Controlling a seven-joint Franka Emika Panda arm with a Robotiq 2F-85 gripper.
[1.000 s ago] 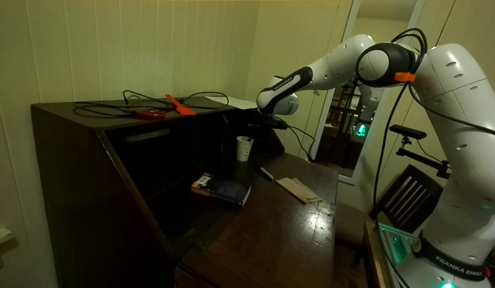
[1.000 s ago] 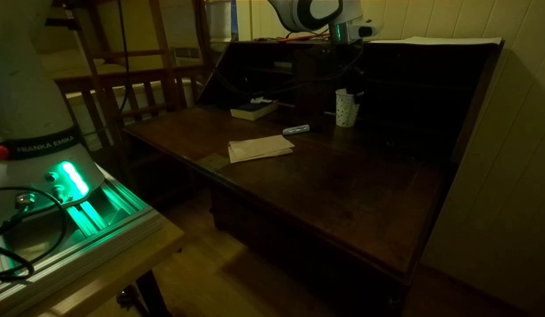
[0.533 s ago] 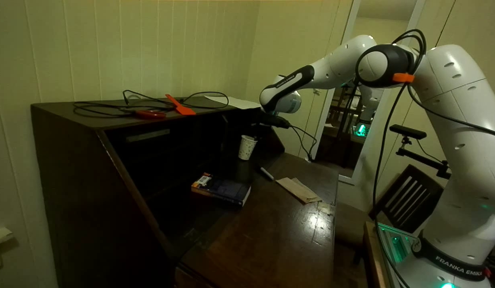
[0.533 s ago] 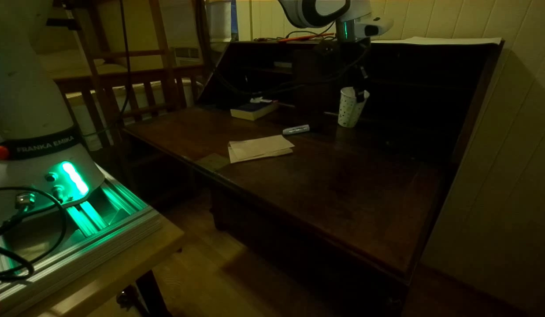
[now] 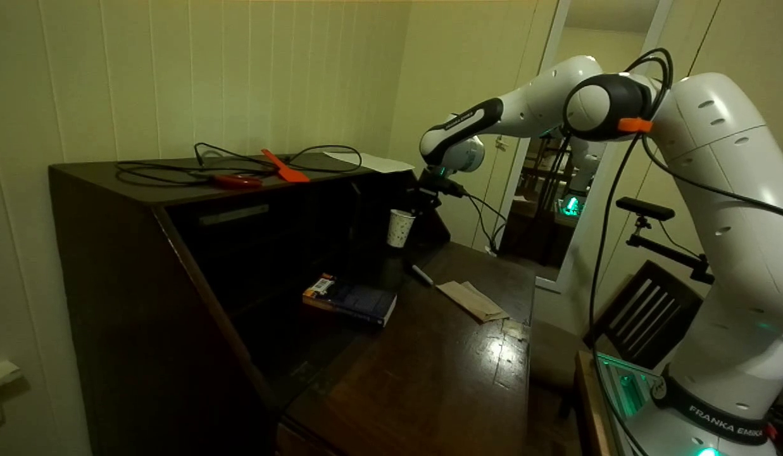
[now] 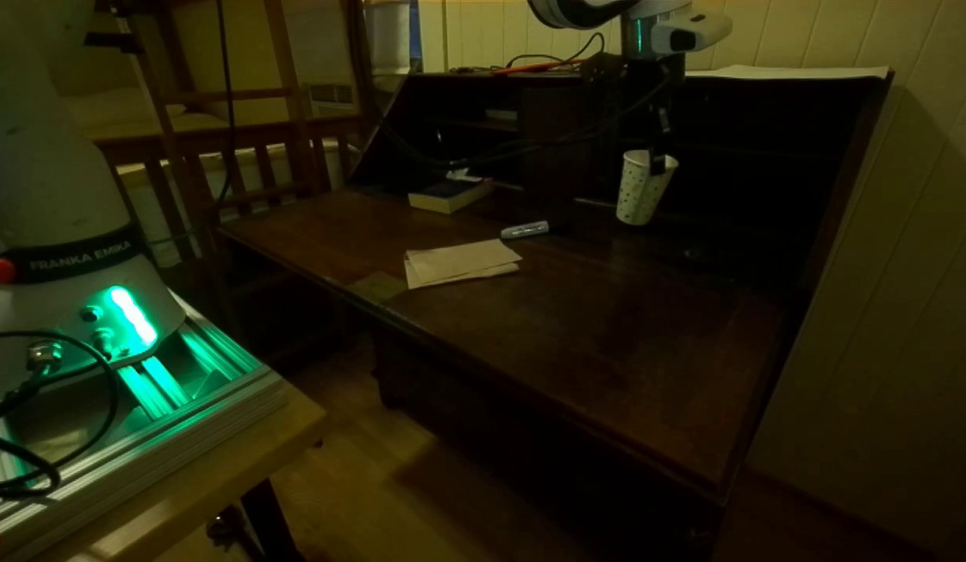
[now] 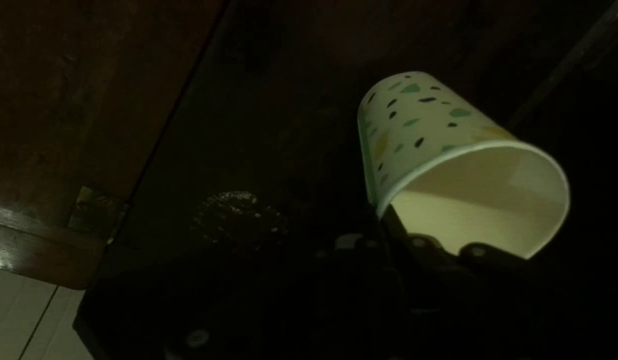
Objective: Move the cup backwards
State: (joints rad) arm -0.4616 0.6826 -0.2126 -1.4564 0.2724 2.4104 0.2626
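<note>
Jaws: clenched on the cup (image 7: 413,115), its wall pinched at the rim.
Gripper (image 6: 657,160): pointing down, above the desk (image 5: 429,373) in both exterior views.
Cup: white with green, yellow and dark flecks; tilted, mouth upward, in front of the desk's dark recess (image 6: 732,172). Whether its base touches the desk, I cannot tell.
Marker (image 6: 524,229): on the desk, near the cup and apart from it.
Folded paper (image 6: 459,264): on the desk, just beside the marker.
Book (image 5: 350,299): lying flat, well apart from the cup.
Upper ledge (image 5: 112,177): red spatula (image 5: 293,174), and further along a white sheet (image 5: 372,163).
Arm (image 5: 537,101): white, bent, reaching over the desk.
</note>
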